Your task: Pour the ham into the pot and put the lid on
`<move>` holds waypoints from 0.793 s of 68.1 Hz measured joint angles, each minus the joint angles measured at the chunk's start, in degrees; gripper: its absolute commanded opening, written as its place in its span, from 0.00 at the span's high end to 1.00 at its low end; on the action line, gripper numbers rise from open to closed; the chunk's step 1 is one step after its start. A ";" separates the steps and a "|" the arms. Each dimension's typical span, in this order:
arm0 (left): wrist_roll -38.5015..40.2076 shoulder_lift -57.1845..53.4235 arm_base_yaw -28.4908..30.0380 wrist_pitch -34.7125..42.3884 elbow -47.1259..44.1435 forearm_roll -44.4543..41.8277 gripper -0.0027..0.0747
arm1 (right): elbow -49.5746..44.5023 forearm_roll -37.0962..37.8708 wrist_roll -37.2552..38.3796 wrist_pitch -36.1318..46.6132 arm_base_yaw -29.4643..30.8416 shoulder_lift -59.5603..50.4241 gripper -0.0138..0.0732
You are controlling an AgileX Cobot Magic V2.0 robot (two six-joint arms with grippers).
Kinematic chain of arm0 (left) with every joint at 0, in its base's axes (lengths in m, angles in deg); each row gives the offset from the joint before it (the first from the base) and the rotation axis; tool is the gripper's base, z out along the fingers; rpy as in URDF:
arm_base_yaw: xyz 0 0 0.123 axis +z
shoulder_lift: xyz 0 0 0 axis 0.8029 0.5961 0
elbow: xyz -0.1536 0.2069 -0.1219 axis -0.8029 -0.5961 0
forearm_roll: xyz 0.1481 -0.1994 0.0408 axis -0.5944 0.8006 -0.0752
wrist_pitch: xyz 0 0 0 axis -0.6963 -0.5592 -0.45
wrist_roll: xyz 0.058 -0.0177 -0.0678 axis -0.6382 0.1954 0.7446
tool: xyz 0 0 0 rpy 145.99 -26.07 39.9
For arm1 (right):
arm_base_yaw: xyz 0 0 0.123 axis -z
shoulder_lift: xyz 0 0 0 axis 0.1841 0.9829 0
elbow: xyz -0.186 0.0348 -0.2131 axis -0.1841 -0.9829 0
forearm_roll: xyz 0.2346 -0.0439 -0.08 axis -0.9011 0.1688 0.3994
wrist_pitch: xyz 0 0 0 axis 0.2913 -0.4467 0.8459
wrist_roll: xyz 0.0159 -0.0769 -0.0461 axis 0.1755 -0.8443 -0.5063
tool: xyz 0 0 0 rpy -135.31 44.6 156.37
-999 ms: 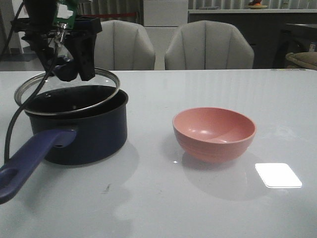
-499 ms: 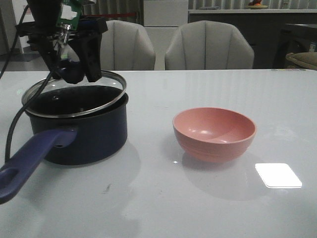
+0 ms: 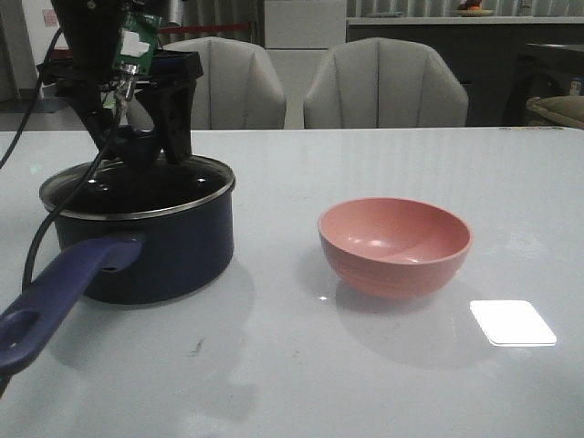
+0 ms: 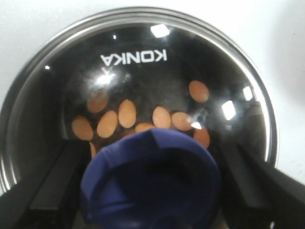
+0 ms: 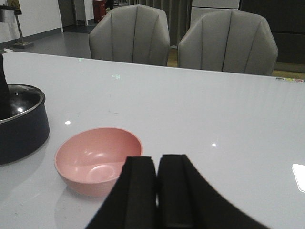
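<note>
Left pincer [image 3: 151, 137]: upper left of the front frame, hanging straight down over the pot; its two dark fingers [image 3: 175, 109] stand either side of the knob, opening to let it go. In the left wrist picture the black fingers [image 4: 45, 191] flank the knob at the lower corners.
Knob [image 4: 150, 183]: dark blue, flared, filling the lower middle of the left wrist picture; mostly hidden behind the pincer in the front frame.
Lid [image 3: 196, 173]: glass with a shiny metal rim, lying level on the pot's rim and covering it all round; mirrored lettering shows through the glass in the upper middle of the left wrist picture [image 4: 190, 57].
Ham [image 4: 127, 113]: several orange-pink oval pieces inside the pot, seen through the glass, gathered across the middle of the left wrist picture, one piece apart at the right.
Pot [image 3: 173, 246]: dark navy, left of the front frame, standing on the bench; its blue-purple handle [image 3: 64, 287] reaches toward the lower left corner, the hole near its end.
Bowl [image 3: 394, 245]: pink, upright, right of centre in the front frame, well apart from the pot; no ham can be seen in it.
Right pincer [image 5: 157, 191]: bottom middle of the right wrist picture, its black fingers pressed together with nothing between them, the bowl [image 5: 97, 160] just beyond to the left.
Bench [image 3: 365, 383]: pale and glossy, with a bright patch of light at the lower right.
</note>
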 measured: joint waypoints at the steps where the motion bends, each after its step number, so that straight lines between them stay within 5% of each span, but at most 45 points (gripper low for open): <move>1: 0.00 0.00 0.00 0.00 0.00 -0.04 0.20 | 0.00 0.00 0.00 0.00 0.00 0.00 0.66; 30: 0.00 -1.45 0.10 -0.22 3.12 -1.25 0.21 | 0.00 0.00 0.00 0.00 0.00 0.00 0.66; 54: 0.00 -16.00 0.10 3.18 -0.34 -1.57 0.21 | 0.00 0.00 0.00 0.00 0.00 0.00 0.66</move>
